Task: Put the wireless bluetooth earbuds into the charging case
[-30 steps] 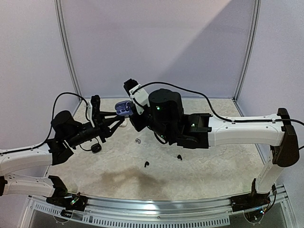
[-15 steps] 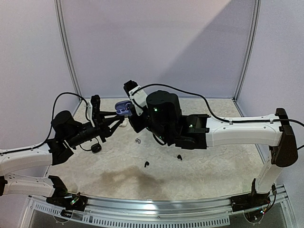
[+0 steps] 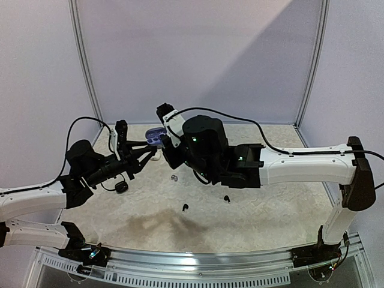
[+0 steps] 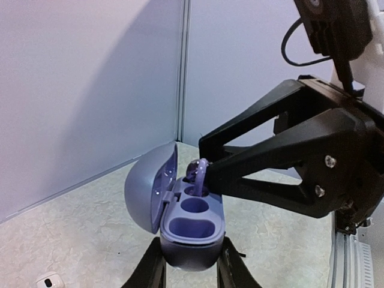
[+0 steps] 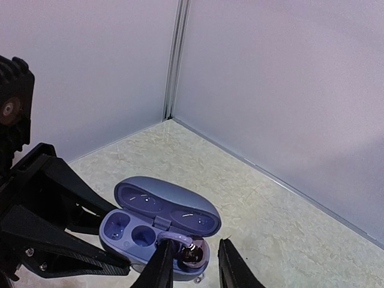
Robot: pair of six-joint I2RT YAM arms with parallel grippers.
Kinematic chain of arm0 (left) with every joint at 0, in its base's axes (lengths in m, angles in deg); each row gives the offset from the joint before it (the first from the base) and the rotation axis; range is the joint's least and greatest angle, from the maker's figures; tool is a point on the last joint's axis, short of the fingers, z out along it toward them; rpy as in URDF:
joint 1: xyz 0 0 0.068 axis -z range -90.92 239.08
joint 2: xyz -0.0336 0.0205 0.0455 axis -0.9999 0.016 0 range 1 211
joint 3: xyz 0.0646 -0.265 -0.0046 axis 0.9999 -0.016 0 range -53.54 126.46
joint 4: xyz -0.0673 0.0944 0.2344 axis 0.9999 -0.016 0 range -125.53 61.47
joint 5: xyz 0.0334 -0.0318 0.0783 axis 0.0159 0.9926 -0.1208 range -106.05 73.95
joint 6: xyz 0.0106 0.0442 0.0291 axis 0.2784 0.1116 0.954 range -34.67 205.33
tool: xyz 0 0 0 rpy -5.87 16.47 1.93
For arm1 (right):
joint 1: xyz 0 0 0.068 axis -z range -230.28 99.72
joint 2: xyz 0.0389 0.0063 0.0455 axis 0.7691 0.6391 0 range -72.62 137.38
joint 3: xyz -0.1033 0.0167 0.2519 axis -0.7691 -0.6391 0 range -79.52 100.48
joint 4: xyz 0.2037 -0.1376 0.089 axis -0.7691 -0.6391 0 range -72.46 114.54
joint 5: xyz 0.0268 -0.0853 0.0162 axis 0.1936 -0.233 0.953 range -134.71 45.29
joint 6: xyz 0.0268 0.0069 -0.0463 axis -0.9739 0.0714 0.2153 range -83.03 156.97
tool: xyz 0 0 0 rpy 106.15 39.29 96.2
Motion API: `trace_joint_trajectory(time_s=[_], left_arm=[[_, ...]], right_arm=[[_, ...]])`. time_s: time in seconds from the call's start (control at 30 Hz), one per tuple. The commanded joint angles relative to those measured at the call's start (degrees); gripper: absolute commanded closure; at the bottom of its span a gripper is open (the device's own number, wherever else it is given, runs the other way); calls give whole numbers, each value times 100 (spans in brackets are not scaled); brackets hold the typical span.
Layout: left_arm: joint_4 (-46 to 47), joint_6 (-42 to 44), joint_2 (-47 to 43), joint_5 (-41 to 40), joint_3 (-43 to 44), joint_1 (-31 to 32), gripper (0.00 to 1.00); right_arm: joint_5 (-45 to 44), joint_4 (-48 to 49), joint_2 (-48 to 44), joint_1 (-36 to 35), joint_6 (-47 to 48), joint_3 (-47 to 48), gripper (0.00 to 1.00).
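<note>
Above the surface (image 3: 252, 210), left gripper (image 4: 191, 267): clamped on open charging case (image 4: 192, 231)
Right gripper (image 5: 193, 264): narrow, straddling earbud (image 5: 191, 255) at end socket; grip cannot be told

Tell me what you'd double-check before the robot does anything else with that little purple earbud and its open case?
1. Lavender pebble-shaped plastic charging case has its lid open: ok.
2. Left claw clamped on the case: ok.
3. Shiny purple earbud placed in a socket: ok.
4. Earbud pushed fully down: cannot tell; its top sticks up above the rim.
5. Right claw free of the earbud: cannot tell.
6. Neighbouring socket empty: ok.
</note>
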Motion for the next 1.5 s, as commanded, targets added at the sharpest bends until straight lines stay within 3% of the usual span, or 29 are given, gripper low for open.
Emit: trace_joint_trajectory(time_s=[0.0, 0.6, 0.73, 0.97, 1.23, 1.47], left_arm=[[274, 35, -35, -23, 101, 14, 100], [167, 90, -65, -62, 114, -13, 100], [36, 188, -107, -80, 110, -22, 100], [-125, 512, -130, 75, 56, -22, 100], [-202, 827, -142, 423, 93, -22, 100], [-671, 829, -176, 1377, 247, -29, 100]], right_arm=[[36, -591, 122, -16, -53, 53, 72], [249, -1071, -164, 193, -663, -11, 70], [384, -1162, -569, 297, -809, -336, 71], [1728, -988, -1534, 666, -891, -637, 71], [2991, -988, -1230, 717, -746, -53, 75], [4339, -1606, -1037, 720, 239, 419, 79]])
